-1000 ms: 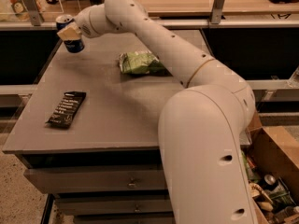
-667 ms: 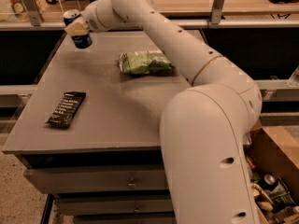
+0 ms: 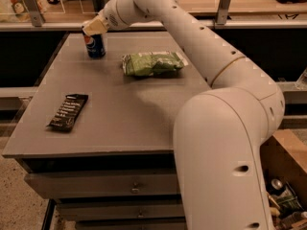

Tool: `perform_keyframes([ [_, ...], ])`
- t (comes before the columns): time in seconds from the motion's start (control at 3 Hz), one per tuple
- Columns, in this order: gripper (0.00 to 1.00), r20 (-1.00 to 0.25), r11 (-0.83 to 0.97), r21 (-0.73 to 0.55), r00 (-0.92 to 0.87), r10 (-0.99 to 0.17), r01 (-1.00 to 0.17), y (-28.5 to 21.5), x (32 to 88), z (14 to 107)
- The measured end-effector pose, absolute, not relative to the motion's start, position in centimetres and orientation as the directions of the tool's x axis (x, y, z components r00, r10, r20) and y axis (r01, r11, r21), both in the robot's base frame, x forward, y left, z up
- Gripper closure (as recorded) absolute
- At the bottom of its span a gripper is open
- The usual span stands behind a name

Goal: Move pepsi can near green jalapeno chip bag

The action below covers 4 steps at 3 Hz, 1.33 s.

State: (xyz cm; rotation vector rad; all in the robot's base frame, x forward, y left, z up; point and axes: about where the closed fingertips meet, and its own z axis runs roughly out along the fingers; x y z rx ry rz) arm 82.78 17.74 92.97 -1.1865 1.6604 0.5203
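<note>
My gripper (image 3: 94, 28) grips the upright pepsi can (image 3: 95, 46) by its top, left of the green jalapeno chip bag (image 3: 152, 63), so I should open my gripper and leave it standing beside the bag.

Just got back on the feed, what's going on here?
The robot's gripper is at the top of the small blue pepsi can, which stands upright at the back left of the grey table. The crinkled light green jalapeno chip bag lies right of it, not touching. A flat black wrapper lies front left.
</note>
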Motion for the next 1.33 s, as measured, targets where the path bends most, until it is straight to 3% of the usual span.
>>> perform_keyframes([
  [1.0,0.32,-0.888,0.455,-0.131,-0.100,-0.449,-0.881,14.2,82.1,90.8],
  [1.33,0.21,-0.895,0.440,-0.118,-0.097,-0.436,-0.890,14.9,82.0,90.6],
])
